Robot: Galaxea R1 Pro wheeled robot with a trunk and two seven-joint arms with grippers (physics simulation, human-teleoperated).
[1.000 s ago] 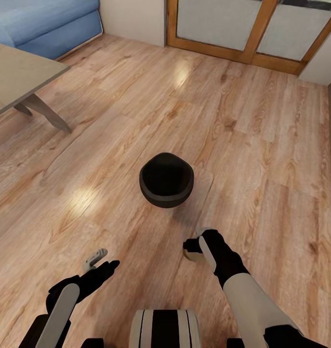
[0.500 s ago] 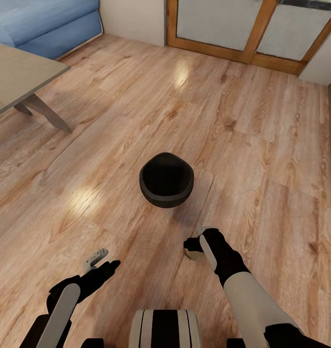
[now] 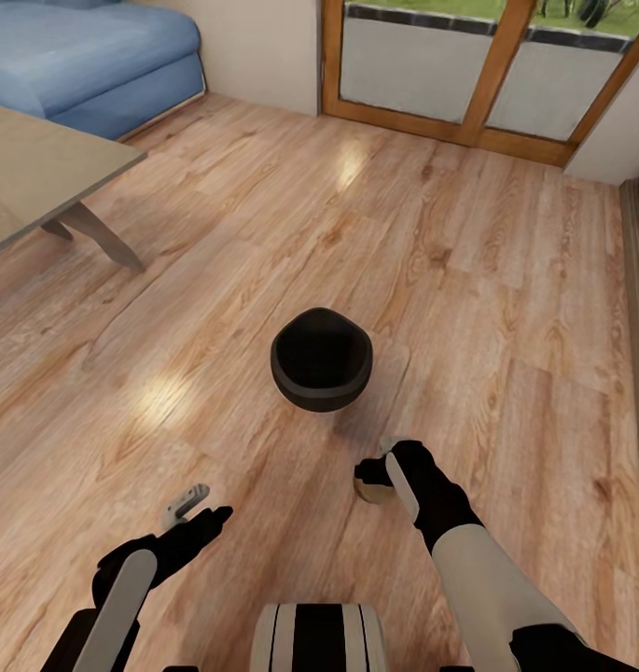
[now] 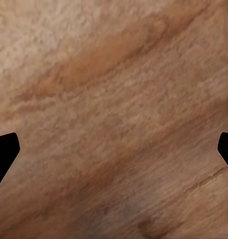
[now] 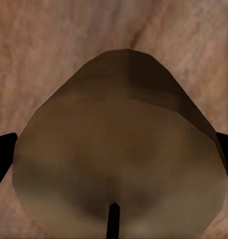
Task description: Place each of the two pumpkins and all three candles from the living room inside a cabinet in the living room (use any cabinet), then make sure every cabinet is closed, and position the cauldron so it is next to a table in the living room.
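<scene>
Right gripper holds a candle, not yet in any cabinet. Left gripper is wide and empty. Cauldron sits on the floor, well apart from the table.

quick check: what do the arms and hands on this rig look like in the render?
Both arms have beige forearm shells running into black wrists. The left hand has a black body with a light grey finger. The right hand is black with a pale panel. Wrist views show black fingertips. No cables or markings visible.
</scene>
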